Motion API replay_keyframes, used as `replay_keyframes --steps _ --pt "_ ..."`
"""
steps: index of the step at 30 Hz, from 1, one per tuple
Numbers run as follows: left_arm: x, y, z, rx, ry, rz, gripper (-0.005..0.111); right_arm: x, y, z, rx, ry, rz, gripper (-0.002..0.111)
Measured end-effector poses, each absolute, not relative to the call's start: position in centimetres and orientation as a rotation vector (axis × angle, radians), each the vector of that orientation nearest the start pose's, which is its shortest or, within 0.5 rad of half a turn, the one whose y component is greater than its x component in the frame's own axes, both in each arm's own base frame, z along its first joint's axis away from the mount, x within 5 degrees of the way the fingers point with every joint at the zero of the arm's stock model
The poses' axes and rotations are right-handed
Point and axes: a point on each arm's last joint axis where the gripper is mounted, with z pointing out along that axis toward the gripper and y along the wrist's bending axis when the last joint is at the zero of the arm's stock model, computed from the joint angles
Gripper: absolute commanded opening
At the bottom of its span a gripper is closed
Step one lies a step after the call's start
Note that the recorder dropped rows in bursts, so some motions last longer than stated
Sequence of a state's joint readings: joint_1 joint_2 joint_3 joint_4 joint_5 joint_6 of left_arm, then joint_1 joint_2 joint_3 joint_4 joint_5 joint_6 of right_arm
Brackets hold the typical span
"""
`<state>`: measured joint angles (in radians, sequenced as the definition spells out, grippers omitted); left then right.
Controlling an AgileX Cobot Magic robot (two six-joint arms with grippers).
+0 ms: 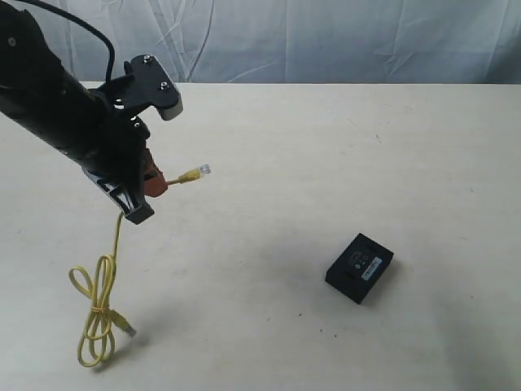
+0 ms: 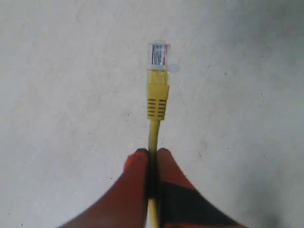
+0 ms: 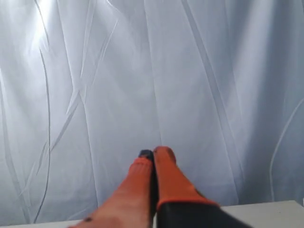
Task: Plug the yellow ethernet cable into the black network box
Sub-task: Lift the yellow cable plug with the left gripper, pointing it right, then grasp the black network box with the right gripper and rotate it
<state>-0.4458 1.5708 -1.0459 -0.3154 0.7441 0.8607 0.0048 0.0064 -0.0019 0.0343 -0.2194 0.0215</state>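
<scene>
Here, left claw [image 2: 151, 155] pinching yellow ethernet cable [image 2: 157, 102] behind plug [image 2: 159, 55], right claw [image 3: 154, 153] closed, black network box [image 1: 360, 267] apart.

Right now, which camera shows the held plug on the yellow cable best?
The left wrist view: the plug is close, with coloured wires visible inside. The exterior view shows it tiny beside the left gripper. The right wrist view misses it.
</scene>
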Motion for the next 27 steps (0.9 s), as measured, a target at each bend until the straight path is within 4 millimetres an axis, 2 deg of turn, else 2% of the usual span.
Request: replay_keyframes --steps 2,6,10,13,17,20,23,27 --pt "27.2 -15.1 23.8 1.430 2.293 -0.235 0.000 5.3 0.0 23.2 0.053 1.324 0.062 -0.001" --pt "27.2 -15.1 23.8 1.430 2.293 -0.235 0.000 6.3 0.1 24.2 0.061 1.577 0.079 -0.001" --pt "27.4 -15.2 23.8 1.412 2.276 -0.225 0.000 8.5 0.3 26.3 0.075 1.886 0.110 -0.001" --pt "27.6 -15.2 23.9 1.396 2.259 -0.214 0.000 11.0 0.9 26.6 0.133 2.146 0.207 -0.001" --pt "27.7 -15.2 23.9 1.393 2.256 -0.211 0.000 14.9 2.1 24.6 0.176 2.452 0.378 -0.001" --pt "27.7 -15.2 23.9 1.393 2.256 -0.211 0.000 16.7 3.6 22.1 0.076 2.616 0.527 -0.001" --pt "27.7 -15.2 24.0 1.389 2.252 -0.209 0.000 17.8 5.9 20.0 -0.018 2.711 0.658 -0.001" --pt "27.8 -15.2 24.0 1.386 2.249 -0.207 0.000 18.2 9.1 18.0 -0.183 2.769 0.676 -0.001"
